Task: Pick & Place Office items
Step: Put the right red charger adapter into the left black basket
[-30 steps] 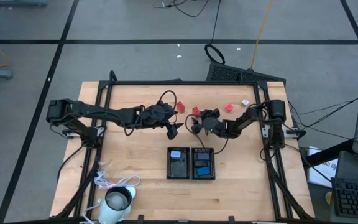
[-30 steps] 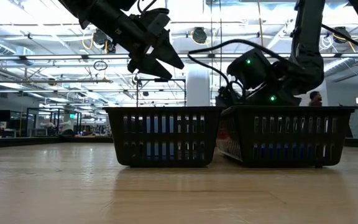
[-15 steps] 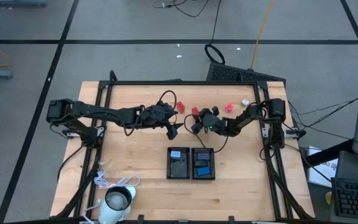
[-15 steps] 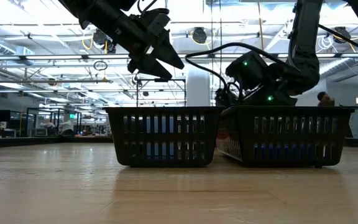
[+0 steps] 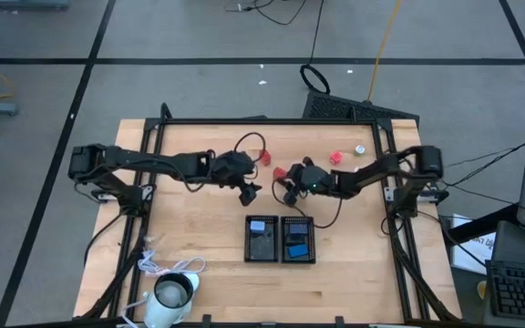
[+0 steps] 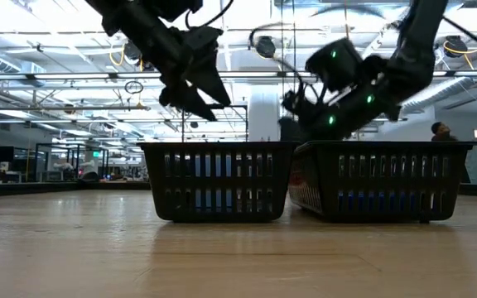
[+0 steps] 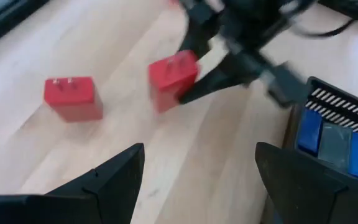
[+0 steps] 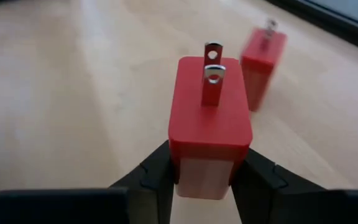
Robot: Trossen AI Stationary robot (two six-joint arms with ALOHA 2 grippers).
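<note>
My right gripper [image 5: 283, 176] is shut on a red block [image 8: 210, 124] with two metal prongs, above the table's middle behind the trays. A second red block [image 7: 72, 98] lies flat on the wood just beyond it, toward the far left. A third red block [image 5: 335, 157] and a silvery round bit [image 5: 359, 149] lie at the far right. My left gripper [image 7: 199, 149] hovers open close by, to the left of the held block, with nothing between its fingers. Blue blocks [image 7: 334, 140] lie in the right tray. My right gripper pinches the red block between its two fingers, on two opposite sides at the end away from the prongs [image 8: 180, 169]. The fingers [image 7: 213, 81] come from the table's right, slanting down. The block is lifted clear of the table, prongs pointing away from the gripper.
Two black slotted trays [image 5: 262, 239] [image 5: 297, 239] stand side by side near the table's middle front. A white cup-like thing with a cord [image 5: 171, 293] sits at the near left corner. Bare wood lies between the trays and the far blocks.
My right gripper has shut on the red block and risen with it, drifting a little toward the table's left. The block has come up off the wood. The other red blocks have stayed where they lay.
</note>
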